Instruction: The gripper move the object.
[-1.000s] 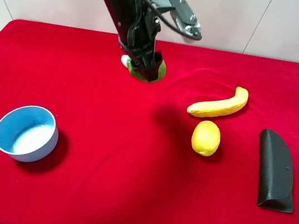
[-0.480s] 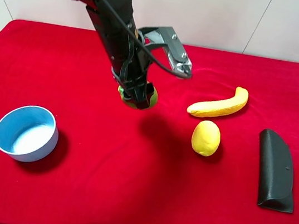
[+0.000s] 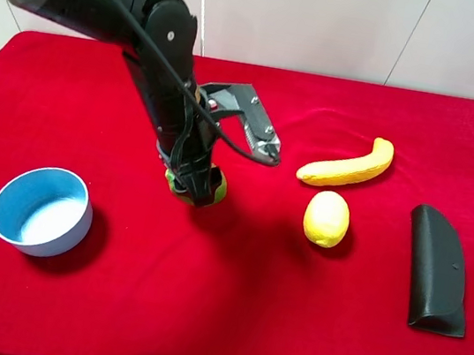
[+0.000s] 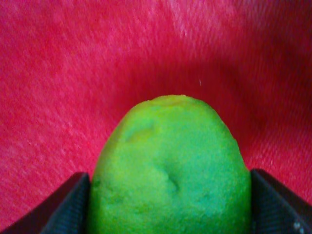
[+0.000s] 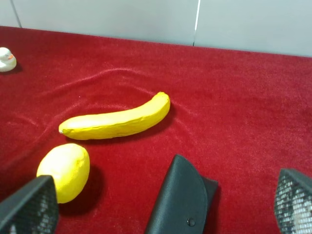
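Grey pads [image 4: 68, 209] of the left gripper [image 3: 192, 181] are being pressed against both sides of the lime [image 4: 168, 170], held low over the red cloth [image 3: 225, 319] between blue bowl [image 3: 41, 210] and lemon [image 3: 326, 218]. It is being judged light, firm, bumpy-skinned, best clasped across its middle; its slightly longer axis is seemingly pointing out past the pads.

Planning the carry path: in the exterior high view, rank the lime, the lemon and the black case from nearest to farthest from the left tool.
1. The lime: clamped in the left tool, left of centre.
2. The lemon: on the red cloth, to the tool's right.
3. The black case: far right, beyond the lemon.
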{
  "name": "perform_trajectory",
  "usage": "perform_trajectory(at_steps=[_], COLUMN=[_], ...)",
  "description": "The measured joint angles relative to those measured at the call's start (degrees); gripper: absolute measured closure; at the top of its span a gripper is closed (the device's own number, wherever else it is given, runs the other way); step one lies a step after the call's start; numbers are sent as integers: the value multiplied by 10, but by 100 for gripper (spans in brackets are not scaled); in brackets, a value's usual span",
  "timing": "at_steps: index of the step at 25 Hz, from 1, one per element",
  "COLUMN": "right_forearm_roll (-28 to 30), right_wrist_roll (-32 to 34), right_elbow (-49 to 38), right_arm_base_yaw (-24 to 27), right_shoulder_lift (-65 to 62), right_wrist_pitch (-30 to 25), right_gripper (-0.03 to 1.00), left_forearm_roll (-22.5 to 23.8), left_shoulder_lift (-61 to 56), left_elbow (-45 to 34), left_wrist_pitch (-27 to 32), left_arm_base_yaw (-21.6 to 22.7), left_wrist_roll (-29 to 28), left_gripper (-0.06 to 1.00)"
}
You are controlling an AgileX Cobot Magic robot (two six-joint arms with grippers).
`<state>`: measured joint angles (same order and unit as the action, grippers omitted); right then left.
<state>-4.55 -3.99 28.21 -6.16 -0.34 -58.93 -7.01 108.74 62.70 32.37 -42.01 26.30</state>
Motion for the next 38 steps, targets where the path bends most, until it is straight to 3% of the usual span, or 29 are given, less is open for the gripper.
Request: perform_trajectory(at_steps=[20, 38], right_forearm_roll=[-1, -1], right_wrist_roll=[0, 0], right_elbow=[0, 0], right_arm_base_yaw=[0, 0], right_shoulder_lift=[0, 0], right_wrist_pitch=[0, 0], right_gripper=[27, 27], left_forearm_roll=[-4, -4], left_shoulder_lift=[-14, -14], left_elbow=[-103, -106], left_wrist_pitch=[-119, -127], left_arm_base_yaw=[0, 0], left_wrist_roll=[-5, -5], left_gripper=[32, 32])
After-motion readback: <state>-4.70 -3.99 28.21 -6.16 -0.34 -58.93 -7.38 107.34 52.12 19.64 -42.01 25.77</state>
